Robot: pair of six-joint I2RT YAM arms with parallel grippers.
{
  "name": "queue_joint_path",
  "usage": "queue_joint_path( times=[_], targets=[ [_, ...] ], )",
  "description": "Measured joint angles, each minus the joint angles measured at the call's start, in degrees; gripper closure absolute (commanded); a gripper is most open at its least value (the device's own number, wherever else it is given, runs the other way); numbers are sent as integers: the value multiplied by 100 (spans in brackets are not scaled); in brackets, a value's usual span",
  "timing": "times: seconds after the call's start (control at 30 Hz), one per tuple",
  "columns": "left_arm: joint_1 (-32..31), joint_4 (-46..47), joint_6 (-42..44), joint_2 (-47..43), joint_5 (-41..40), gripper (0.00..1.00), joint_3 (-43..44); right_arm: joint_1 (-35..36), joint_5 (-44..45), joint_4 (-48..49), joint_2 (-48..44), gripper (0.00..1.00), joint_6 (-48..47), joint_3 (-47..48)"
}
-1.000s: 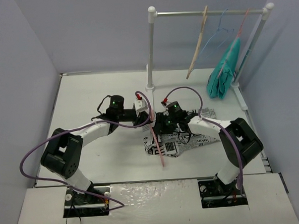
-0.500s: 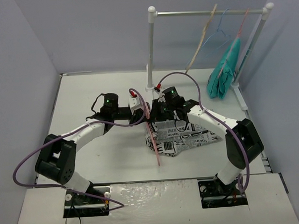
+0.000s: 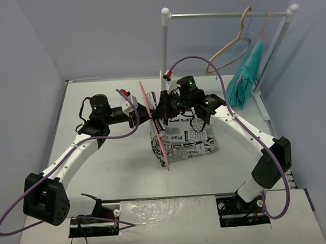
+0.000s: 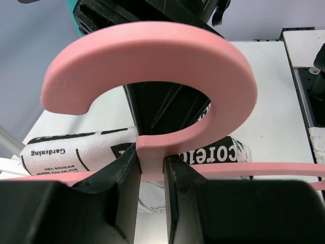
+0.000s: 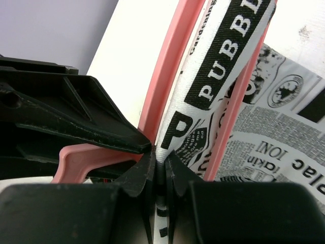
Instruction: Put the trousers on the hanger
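Note:
The pink hanger (image 3: pixel 154 124) stands on edge at the middle of the table. My left gripper (image 4: pixel 151 161) is shut on the neck below its hook (image 4: pixel 152 56). The newspaper-print trousers (image 3: pixel 188 142) lie folded on the table right of the hanger, with one end lifted between the hanger's bars (image 5: pixel 165 76). My right gripper (image 5: pixel 161 158) is shut on that lifted fold of trousers (image 5: pixel 223 66), right against my left gripper's fingers (image 5: pixel 76 122). In the top view both grippers meet at the hanger, the left (image 3: pixel 134 113) and the right (image 3: pixel 168 112).
A white rail (image 3: pixel 228 14) stands at the back right with a tan hanger (image 3: pixel 230 46), a thin blue wire hanger (image 3: pixel 245 43) and a teal garment (image 3: pixel 245 78) on it. The rail's post (image 3: pixel 164 43) rises just behind the grippers. Lilac walls close in on both sides.

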Motion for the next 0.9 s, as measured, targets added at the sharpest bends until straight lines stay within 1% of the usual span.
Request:
queue_joint_path(
  times=[0.13,0.3,0.47,0.63,0.9],
  targets=[
    [71,8,-88,-37,141,96,-47,18,-13,-32,-7,100,-61,14],
    [148,34,-138,-48,334,96,-348,112,81,-167,-9,100,-114,-33],
    [232,-161,-128,-123,496,96,-540,190,144,-202,-9,100,-124,-39],
    [344,-324,-109,-203,695,96,-553,211,142,-220,-9,100,-122,10],
    [405,-357,-63,-201,884,96,-552,216,143,-393,-84,100,-124,374]
  ],
)
